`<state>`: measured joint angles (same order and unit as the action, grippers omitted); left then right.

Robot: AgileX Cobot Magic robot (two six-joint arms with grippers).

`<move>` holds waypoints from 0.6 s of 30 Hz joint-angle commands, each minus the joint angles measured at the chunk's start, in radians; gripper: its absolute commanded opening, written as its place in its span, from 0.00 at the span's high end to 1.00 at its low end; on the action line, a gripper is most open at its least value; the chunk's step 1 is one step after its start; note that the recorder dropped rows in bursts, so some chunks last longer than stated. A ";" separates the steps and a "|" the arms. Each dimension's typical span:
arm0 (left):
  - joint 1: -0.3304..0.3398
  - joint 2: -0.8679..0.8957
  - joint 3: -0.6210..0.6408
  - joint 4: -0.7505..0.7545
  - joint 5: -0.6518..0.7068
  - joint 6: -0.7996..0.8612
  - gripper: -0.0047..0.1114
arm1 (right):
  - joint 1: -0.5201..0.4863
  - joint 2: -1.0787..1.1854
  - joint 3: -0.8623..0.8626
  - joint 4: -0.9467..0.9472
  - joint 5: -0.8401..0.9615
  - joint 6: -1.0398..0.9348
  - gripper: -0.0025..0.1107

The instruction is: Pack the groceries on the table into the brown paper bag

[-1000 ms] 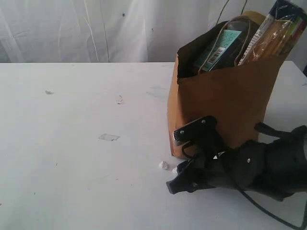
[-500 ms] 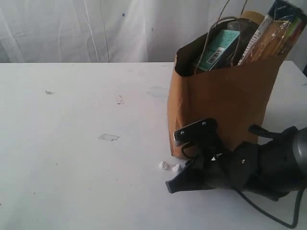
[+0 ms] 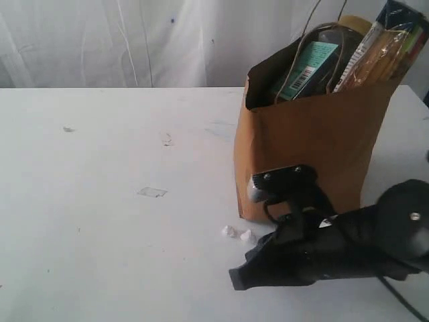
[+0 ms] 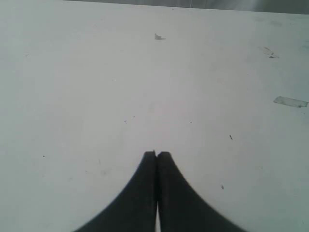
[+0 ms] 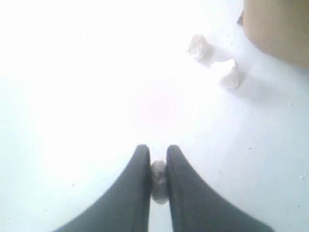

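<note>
The brown paper bag [image 3: 301, 154] stands upright on the table [image 3: 100, 201] at the right. Out of its top stick a jar with a teal label [image 3: 305, 70] and the long spaghetti packet [image 3: 379, 43]. My right gripper [image 3: 236, 278] lies low over the table in front of the bag, and the right wrist view shows it [image 5: 158, 150] shut on a small white crumb [image 5: 158, 181]. In the same view the bag's corner [image 5: 280, 24] sits just beyond it. My left gripper [image 4: 156, 154] is shut on nothing above bare table [image 4: 96, 72]; the exterior view does not show it.
Two more white crumbs [image 3: 229, 231] [image 3: 247, 235] lie at the bag's front corner, seen also as crumbs [image 5: 200, 47] [image 5: 230, 75] from the right wrist. A small clear scrap [image 3: 152, 192] and faint marks dot the tabletop. A white curtain hangs behind.
My right gripper's jaws have closed on a small white crumb, and the wrist has turned and shifted slightly forward. The bag and the left gripper have not moved.
</note>
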<state>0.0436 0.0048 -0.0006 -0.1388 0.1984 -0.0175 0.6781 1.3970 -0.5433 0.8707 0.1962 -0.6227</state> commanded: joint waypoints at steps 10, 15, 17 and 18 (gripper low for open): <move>0.003 -0.005 0.001 -0.002 -0.003 -0.005 0.96 | -0.002 -0.648 0.067 -0.189 0.140 0.112 0.98; 0.003 -0.005 0.001 -0.002 -0.003 -0.005 0.96 | -0.025 -0.709 0.065 -0.615 0.066 0.441 0.98; 0.003 -0.005 0.001 -0.002 -0.003 -0.005 0.96 | -0.042 -0.709 0.065 -0.733 0.111 0.571 0.98; 0.003 -0.005 0.001 -0.002 -0.003 -0.005 0.96 | -0.048 -0.704 0.065 -0.775 0.152 0.600 0.98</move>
<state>0.0436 0.0048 -0.0006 -0.1388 0.1984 -0.0175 0.6489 0.6945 -0.4856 0.2484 0.2902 -0.1620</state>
